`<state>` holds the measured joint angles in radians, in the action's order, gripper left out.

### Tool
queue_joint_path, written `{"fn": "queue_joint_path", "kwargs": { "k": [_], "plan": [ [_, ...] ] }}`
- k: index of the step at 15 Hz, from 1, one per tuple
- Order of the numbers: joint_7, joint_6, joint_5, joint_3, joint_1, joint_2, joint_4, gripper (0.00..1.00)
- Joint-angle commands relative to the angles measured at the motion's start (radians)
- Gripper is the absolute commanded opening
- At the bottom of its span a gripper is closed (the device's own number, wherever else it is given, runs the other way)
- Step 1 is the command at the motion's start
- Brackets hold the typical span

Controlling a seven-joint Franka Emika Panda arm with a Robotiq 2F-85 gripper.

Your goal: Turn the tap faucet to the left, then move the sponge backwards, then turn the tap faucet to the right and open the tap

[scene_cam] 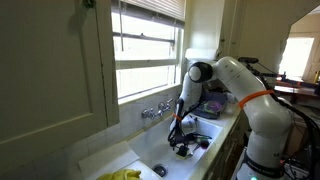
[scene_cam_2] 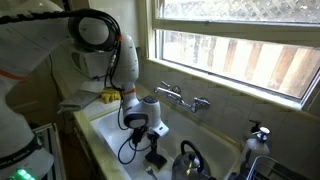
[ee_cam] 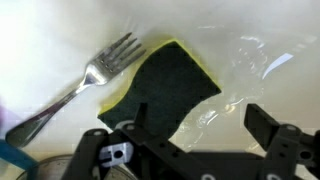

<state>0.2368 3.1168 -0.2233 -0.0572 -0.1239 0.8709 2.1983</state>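
in an exterior view the white, rounded arm (scene_cam: pixel 235 85) with its orange band bends down into a white basin sink (scene_cam: pixel 150 150) below the window (scene_cam: pixel 148 45). the chrome tap faucet (scene_cam: pixel 155 112) sits on the back wall, well apart from the gripper (scene_cam: pixel 181 138). something soft and yellow (scene_cam: pixel 120 175) lies crumpled on the near rim. the sponge is just a small yellow-and-dark patch under the gripper here.

in an exterior view from across the sink, the gripper (scene_cam_2: pixel 157 132) hangs low in the basin. the two-handled faucet (scene_cam_2: pixel 182 97) gleams behind it, and a shiny metal kettle (scene_cam_2: pixel 190 160) stands close by.

in the wrist view the sponge (ee_cam: pixel 165 85) lies flat on the pale sink floor, a dark, rough scouring face over a yellow foam edge. a polished steel fork (ee_cam: pixel 85 80) lies just beside it, tines by its top corner. crinkled clear film (ee_cam: pixel 245 65) glistens on the other side. the black gripper (ee_cam: pixel 200 135) has its jaws spread wide, holding nothing, with the sponge's near corner between them.
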Motion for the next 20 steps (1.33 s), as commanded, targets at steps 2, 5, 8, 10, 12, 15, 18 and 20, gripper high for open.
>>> {"fn": "queue_joint_path", "kwargs": {
  "k": [2, 5, 8, 10, 12, 15, 18, 20],
  "plan": [
    [0.030, -0.013, -0.031, 0.003, -0.007, 0.061, -0.068, 0.89],
    [0.050, -0.068, -0.031, -0.028, 0.023, 0.083, -0.097, 0.78],
    [0.067, -0.106, -0.031, -0.046, 0.035, 0.108, -0.130, 0.45],
    [0.074, -0.112, -0.036, -0.039, 0.022, 0.108, -0.137, 0.31],
    [0.075, -0.097, -0.045, -0.026, 0.009, 0.100, -0.133, 0.19],
    [0.069, -0.067, -0.064, 0.012, -0.015, 0.081, -0.123, 0.00],
    [0.063, -0.051, -0.075, 0.038, -0.029, 0.074, -0.122, 0.00],
    [0.058, -0.070, -0.071, 0.037, -0.031, 0.064, -0.115, 0.00]
  ]
}}
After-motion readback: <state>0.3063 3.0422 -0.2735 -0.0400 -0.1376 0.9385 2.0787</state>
